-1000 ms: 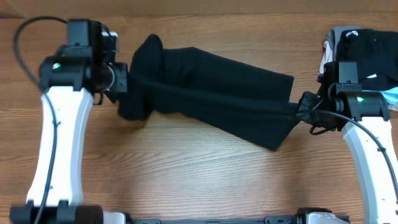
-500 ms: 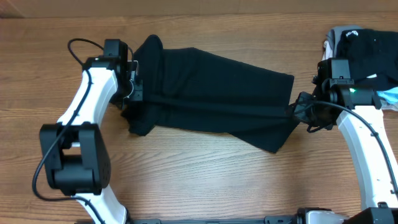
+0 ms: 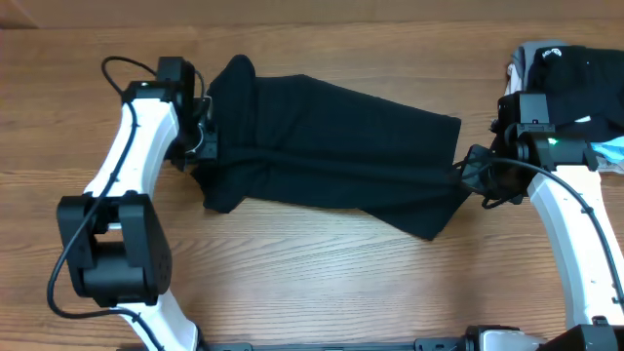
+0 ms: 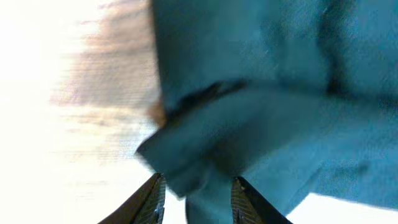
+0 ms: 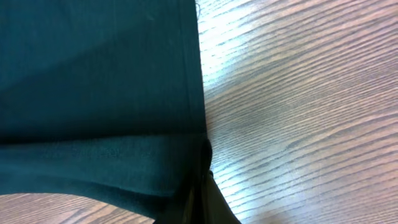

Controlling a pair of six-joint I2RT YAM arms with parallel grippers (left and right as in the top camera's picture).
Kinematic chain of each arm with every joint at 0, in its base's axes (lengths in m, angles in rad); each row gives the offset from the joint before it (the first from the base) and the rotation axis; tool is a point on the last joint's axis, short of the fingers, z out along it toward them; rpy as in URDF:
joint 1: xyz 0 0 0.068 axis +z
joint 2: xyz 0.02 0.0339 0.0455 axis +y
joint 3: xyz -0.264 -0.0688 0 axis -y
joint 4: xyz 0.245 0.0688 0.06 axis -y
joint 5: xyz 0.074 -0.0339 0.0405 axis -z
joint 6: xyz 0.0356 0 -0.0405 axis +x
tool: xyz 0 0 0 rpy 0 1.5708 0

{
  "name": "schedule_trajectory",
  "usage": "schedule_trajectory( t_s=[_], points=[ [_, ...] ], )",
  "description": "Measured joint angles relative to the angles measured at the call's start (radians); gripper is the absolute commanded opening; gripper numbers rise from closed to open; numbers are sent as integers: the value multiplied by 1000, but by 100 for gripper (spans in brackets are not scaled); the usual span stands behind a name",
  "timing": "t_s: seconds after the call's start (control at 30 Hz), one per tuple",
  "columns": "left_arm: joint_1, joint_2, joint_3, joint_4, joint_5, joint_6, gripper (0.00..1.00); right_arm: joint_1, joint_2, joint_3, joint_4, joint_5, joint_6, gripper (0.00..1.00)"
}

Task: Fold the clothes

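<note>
The clothes, one black T-shirt, lie in a long, loosely doubled band across the table, bunched at the left end. My left gripper sits at that bunched end. In the left wrist view its jaws stand apart, a hanging strip of the cloth runs between them, and a gap shows beside one finger. My right gripper is shut on the shirt's right end, pulling it into a point. In the right wrist view its closed gripper pinches the folded hem of the fabric.
A pile of other garments, grey, black with white marks and light blue, lies at the back right beside the right arm. Bare wooden table stretches in front of the shirt. The left arm's cable loops above its wrist.
The left arm has swung inward and its gripper has come down on the shirt's left end. Its jaws have parted and that end has slumped. The right gripper has held still.
</note>
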Motion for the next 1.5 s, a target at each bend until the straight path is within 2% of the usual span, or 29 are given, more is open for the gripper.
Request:
schedule_trajectory(
  t_s=[0.13, 0.33, 0.67, 1.13, 1.3, 1.5],
  points=[
    [43, -9, 1, -30, -3, -3, 39, 0, 0, 0, -1, 3, 0, 4],
    [71, -12, -60, 19, -10, 1, 39, 0, 0, 0, 0, 3, 0, 4],
    [25, -12, -201, 171, 5, 134, 39, 0, 0, 0, 12, 9, 0, 4],
    [-26, -12, -209, 249, 9, 212, 41, 0, 0, 0, 12, 9, 0, 4],
    [-40, -12, -209, 262, 9, 226, 29, 0, 1, 0, 12, 10, 0, 4],
    [-40, -12, -209, 283, 7, 229, 4, 0, 6, 0, 12, 10, 0, 4]
  ],
)
